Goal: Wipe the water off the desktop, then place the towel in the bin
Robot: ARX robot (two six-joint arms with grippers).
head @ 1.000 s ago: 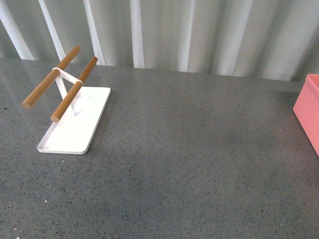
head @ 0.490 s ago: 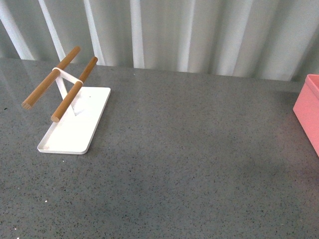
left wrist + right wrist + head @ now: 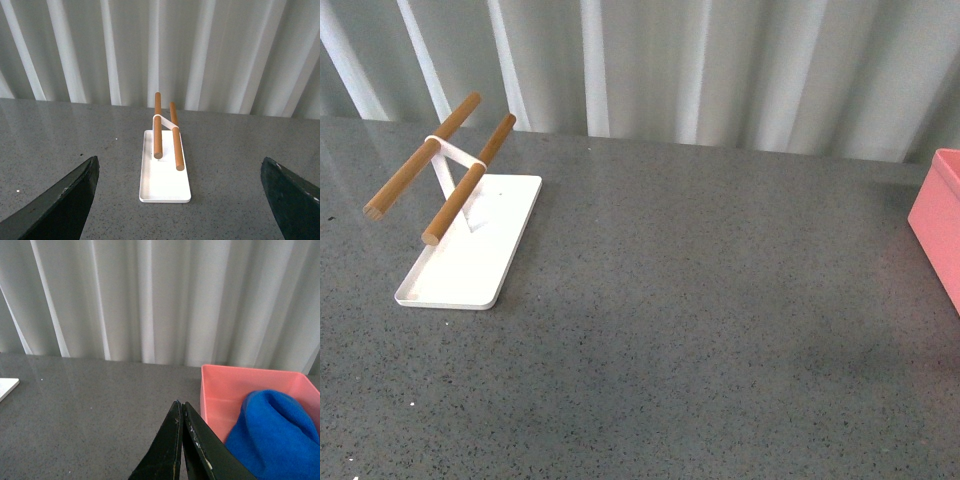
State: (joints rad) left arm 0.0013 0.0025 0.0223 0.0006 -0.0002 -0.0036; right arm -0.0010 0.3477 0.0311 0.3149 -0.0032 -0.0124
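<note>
The dark grey speckled desktop (image 3: 700, 300) fills the front view; neither arm shows there. The salmon-pink bin (image 3: 938, 222) stands at its right edge. In the right wrist view the bright blue towel (image 3: 275, 437) lies bunched inside the bin (image 3: 220, 390). My right gripper (image 3: 181, 407) is shut and empty, its tips over the desktop just beside the bin's wall. My left gripper (image 3: 180, 185) is open wide and empty, above the desktop (image 3: 230, 175), facing the white tray.
A white tray (image 3: 470, 255) with two wooden rods (image 3: 460, 180) on a white stand sits at the left of the desktop, also in the left wrist view (image 3: 165, 172). A pale ribbed curtain (image 3: 700, 70) closes off the back.
</note>
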